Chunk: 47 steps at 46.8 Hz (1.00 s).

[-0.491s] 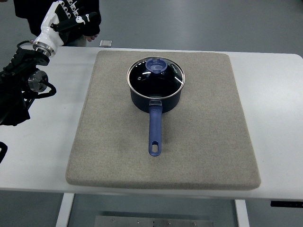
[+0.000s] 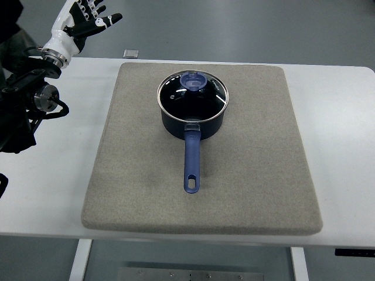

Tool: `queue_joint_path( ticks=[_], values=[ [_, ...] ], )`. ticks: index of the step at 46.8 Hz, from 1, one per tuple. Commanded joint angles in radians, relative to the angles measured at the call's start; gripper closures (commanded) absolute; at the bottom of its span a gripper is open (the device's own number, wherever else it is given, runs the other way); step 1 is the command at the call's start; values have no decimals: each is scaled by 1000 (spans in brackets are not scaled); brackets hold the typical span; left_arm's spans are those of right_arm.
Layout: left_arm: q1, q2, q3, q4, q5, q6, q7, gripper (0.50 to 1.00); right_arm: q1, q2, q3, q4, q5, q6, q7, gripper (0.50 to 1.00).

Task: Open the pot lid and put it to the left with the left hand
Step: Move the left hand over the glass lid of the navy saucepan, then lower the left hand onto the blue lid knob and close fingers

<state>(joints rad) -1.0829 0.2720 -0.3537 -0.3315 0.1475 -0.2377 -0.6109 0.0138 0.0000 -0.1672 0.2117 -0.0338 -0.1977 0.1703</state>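
My left robot hand (image 2: 82, 16) was raised at the far left corner of the view, past the back edge of the desk (image 2: 50, 175), with its fingers (image 2: 111, 19) spread and holding nothing. My left arm (image 2: 29, 99) came in from the left edge, its dark joints hanging over the bare white desk beside the mat (image 2: 252, 175). The hand was well apart from the pot (image 2: 193, 111) and touched none of the things on the desk.

The pot, dark blue, stood upright on the grey mat, toward its far half and a little left of its middle. Its lid (image 2: 193, 95) was on, sitting level inside the metal rim; it was glass, with a blue knob (image 2: 193, 81) set toward the far side. The pot's blue handle (image 2: 191, 164) pointed straight back toward me, lying over the mat, with a slot near its end.

The mat covered most of the desk's middle, leaving white strips on the left and right. A small grey square thing (image 2: 131, 53) lay just beyond the desk's back edge, near my hand; I could not tell what it was.

My right arm did not show.
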Motion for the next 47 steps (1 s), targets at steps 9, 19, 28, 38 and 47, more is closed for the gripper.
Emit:
queue_joint_path(
  ticks=[9,19,28,38,47],
  values=[
    [-34,24,41,-41,271,-3,0,508,0,0,0,0,0,0,0,583],
    [-61,82,42,-172,558,-3,0,508,0,0,0,0,0,0,0,583],
    [-130,107,44,-264,768,-11,0,508,0,0,0,0,0,0,0,583],
    [-248,110,168,-296,1023,-28,0,508,0,0,0,0,0,0,0,583],
    [-314,87,278,-296,1165,-35,0,508,0,0,0,0,0,0,0,583]
  ],
)
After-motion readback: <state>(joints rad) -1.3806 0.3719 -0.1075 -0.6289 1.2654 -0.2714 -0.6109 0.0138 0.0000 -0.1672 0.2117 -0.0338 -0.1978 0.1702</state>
